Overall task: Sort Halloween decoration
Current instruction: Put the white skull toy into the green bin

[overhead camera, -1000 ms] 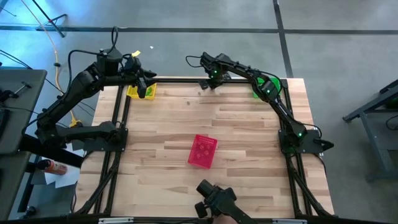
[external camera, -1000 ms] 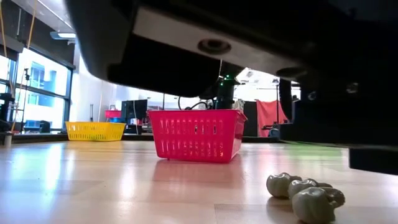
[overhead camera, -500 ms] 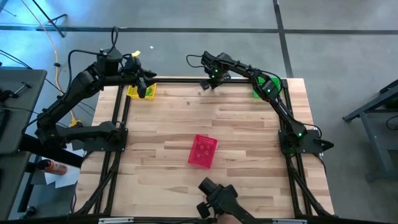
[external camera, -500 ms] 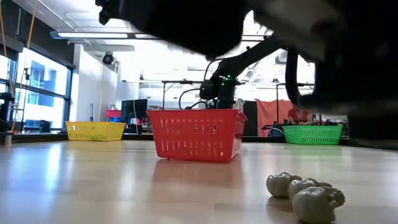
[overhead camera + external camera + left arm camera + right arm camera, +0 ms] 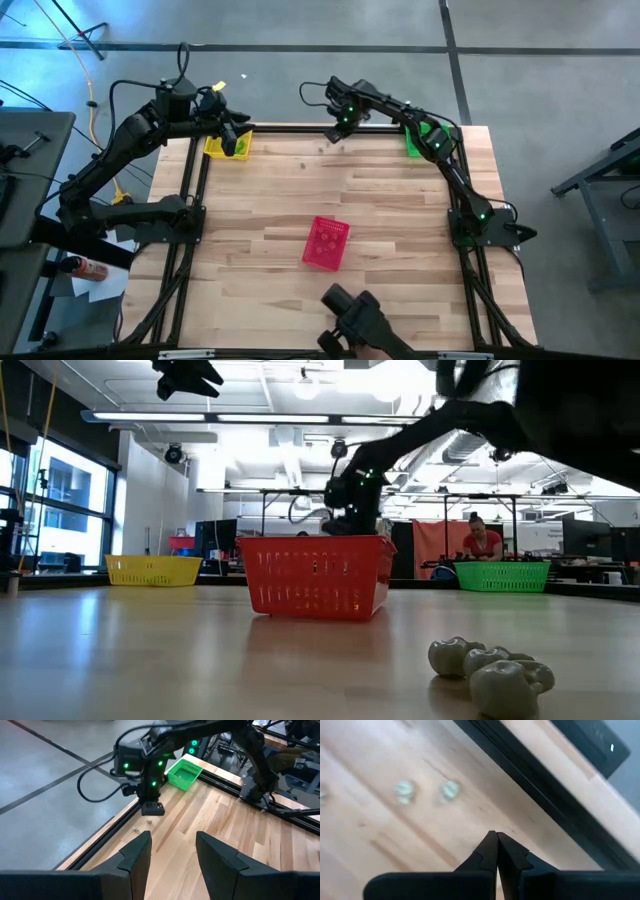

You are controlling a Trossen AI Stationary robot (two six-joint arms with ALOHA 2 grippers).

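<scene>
While right gripper (image 5: pixel 496 840) hangs closed, empty, left gripper (image 5: pixel 172 851) open, pale trinkets (image 5: pixel 449 790) on counter (image 5: pixel 400 210) look light, hard, likely slippery; pinch across middle.

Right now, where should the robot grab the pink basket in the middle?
Probably by the top rim of one side wall, coming straight down from above. The pink basket stands upright with its open mouth up, and its mesh wall looks thin enough to pinch.
</scene>
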